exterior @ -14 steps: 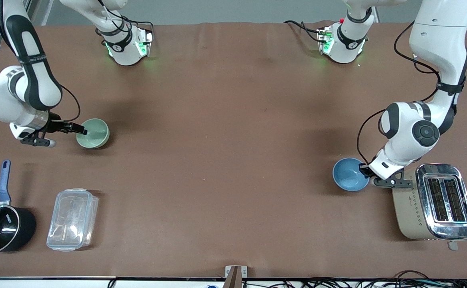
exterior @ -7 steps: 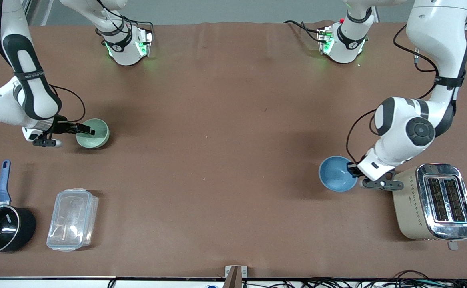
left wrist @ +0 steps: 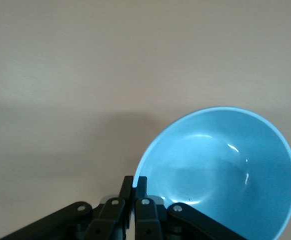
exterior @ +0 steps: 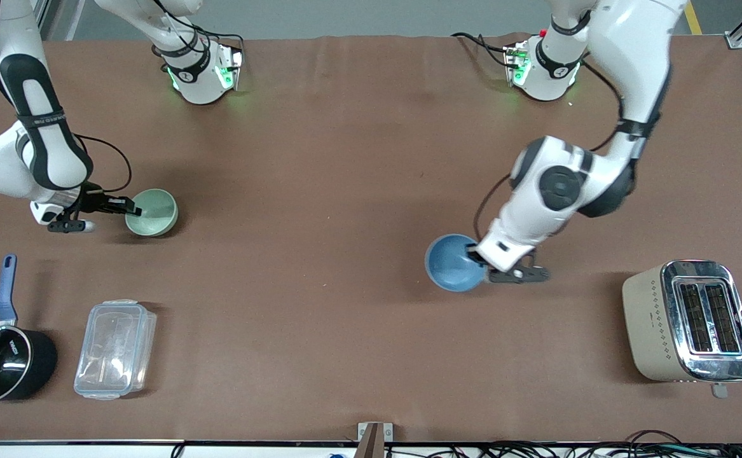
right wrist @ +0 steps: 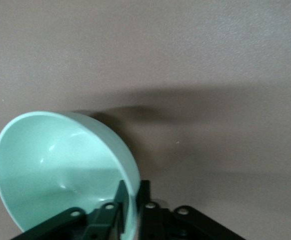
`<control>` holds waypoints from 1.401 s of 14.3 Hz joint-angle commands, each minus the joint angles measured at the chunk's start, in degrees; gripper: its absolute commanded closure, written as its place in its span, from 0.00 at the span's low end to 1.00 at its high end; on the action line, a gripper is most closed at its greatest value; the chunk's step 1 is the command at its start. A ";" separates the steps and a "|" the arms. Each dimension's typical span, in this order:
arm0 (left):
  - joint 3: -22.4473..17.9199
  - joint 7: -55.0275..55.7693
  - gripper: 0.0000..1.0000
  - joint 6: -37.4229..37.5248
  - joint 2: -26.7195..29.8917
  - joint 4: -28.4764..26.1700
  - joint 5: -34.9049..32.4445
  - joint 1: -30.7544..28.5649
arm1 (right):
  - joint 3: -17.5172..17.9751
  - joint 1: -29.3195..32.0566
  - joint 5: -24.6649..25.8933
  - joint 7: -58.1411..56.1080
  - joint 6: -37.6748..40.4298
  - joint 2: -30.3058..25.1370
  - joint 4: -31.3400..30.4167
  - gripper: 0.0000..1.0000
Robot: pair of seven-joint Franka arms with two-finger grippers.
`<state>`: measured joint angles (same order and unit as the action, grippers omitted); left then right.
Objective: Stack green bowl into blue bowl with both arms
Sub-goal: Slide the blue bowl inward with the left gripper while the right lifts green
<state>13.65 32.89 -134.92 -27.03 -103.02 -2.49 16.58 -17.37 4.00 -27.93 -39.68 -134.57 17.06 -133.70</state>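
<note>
The pale mint-green bowl (exterior: 152,213) is at the right arm's end of the table. My right gripper (exterior: 130,207) is closing on its rim, one finger inside and one outside, as the right wrist view shows (right wrist: 131,192) with the green bowl (right wrist: 60,167) tilted. My left gripper (exterior: 476,256) is shut on the rim of the sky-blue bowl (exterior: 452,263) and holds it tilted a little above the middle of the table. In the left wrist view the left gripper (left wrist: 134,182) pinches the blue bowl's (left wrist: 220,170) rim.
A beige and chrome toaster (exterior: 688,321) stands near the left arm's end. A black saucepan with a blue handle (exterior: 2,356) and a clear lidded plastic box (exterior: 115,348) sit near the front edge at the right arm's end.
My left gripper has carried the blue bowl away from the toaster toward the table's middle. My right gripper, closing on the green bowl, has shifted it slightly toward the middle.
</note>
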 commanded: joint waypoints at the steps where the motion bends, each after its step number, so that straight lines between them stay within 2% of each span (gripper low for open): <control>1: -0.56 8.73 1.00 1.06 -5.73 6.32 -0.85 7.65 | -0.56 0.13 -1.51 -1.89 0.18 -0.80 -0.07 0.97; 3: -0.73 14.54 1.00 0.98 -9.16 9.23 -0.94 11.96 | -0.83 0.04 -1.51 -1.80 2.89 -2.29 0.54 0.98; 6: -0.91 19.83 1.00 0.36 -13.30 12.57 -1.03 16.89 | -1.79 -0.31 -1.34 -0.49 11.24 -5.98 5.36 0.98; 9: -1.00 22.21 0.99 -2.61 -15.68 13.90 -1.03 19.36 | -1.71 -0.57 -0.29 3.28 14.76 -7.74 9.24 0.98; 11: -1.00 23.09 0.97 -4.03 -16.65 13.90 -1.03 20.24 | -1.36 -1.63 4.87 9.94 18.97 -9.50 12.83 0.98; 12: -1.00 23.10 0.81 -4.21 -16.83 13.90 -1.03 20.24 | -0.66 -1.72 8.30 14.24 21.86 -10.55 14.94 0.98; 13: -1.00 23.27 0.44 -4.21 -16.83 13.90 -0.94 20.16 | 1.09 -1.72 10.33 18.20 24.07 -11.52 16.53 0.98; 14: -1.00 24.05 0.01 -4.21 -16.57 13.99 -0.94 20.07 | 3.98 -1.72 11.74 22.24 25.22 -13.01 17.15 0.98; 18: -1.26 23.72 0.00 0.69 -11.49 17.24 -1.12 15.17 | 12.25 -1.63 13.25 32.54 25.50 -16.71 16.98 0.97; 20: -0.83 19.69 0.00 6.14 -5.43 17.33 -2.43 8.15 | 16.73 -1.63 13.25 37.63 24.71 -16.80 16.98 0.97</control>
<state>12.08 55.51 -134.47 -39.42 -84.54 -3.14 31.09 -4.23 1.87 -15.83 -6.61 -109.29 1.45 -115.65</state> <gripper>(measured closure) 0.207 0.956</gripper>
